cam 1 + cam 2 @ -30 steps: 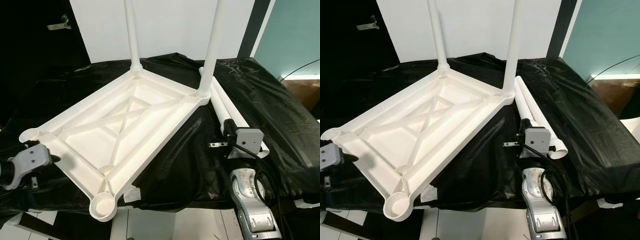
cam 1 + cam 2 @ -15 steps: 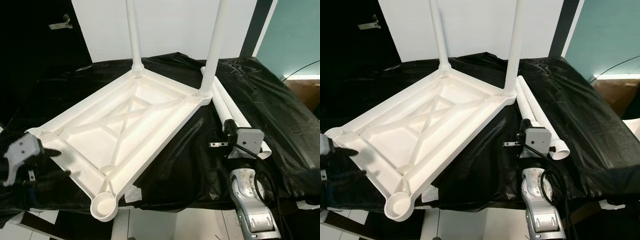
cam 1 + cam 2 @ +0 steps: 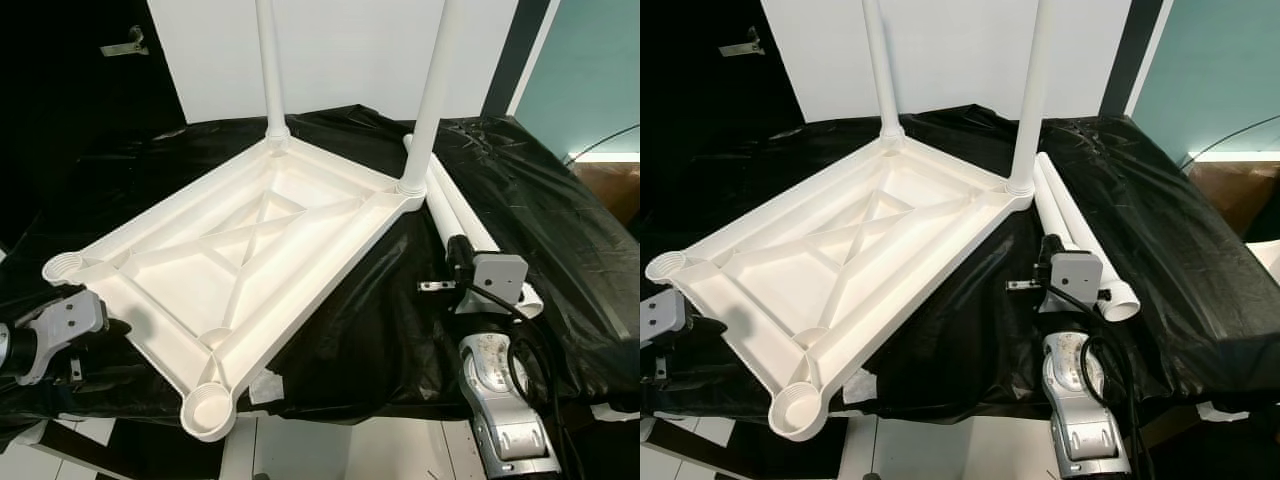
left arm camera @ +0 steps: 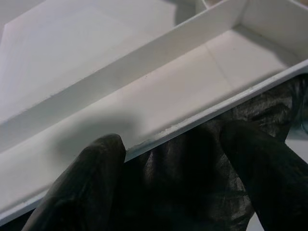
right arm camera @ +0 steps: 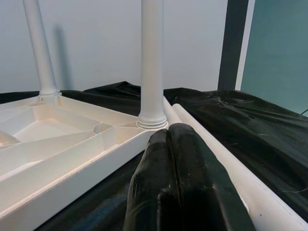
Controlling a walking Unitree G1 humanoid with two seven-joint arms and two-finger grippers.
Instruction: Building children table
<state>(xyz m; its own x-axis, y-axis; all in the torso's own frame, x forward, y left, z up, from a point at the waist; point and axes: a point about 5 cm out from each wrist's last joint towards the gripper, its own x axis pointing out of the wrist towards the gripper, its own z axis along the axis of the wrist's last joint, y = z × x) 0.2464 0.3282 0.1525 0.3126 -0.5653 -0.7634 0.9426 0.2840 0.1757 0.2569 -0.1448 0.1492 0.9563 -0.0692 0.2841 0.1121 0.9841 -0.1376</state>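
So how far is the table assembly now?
Two legs stand screwed into the far corners of the upturned tabletop. The open left end effector sits at the tabletop's near edge. Two loose legs beside the shut right end effector remain, for two empty sockets.

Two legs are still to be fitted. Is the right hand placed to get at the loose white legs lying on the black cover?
Probably yes. The right hand, fingers shut, sits right beside the near ends of the two loose legs, with nothing between them. It would have to open first.
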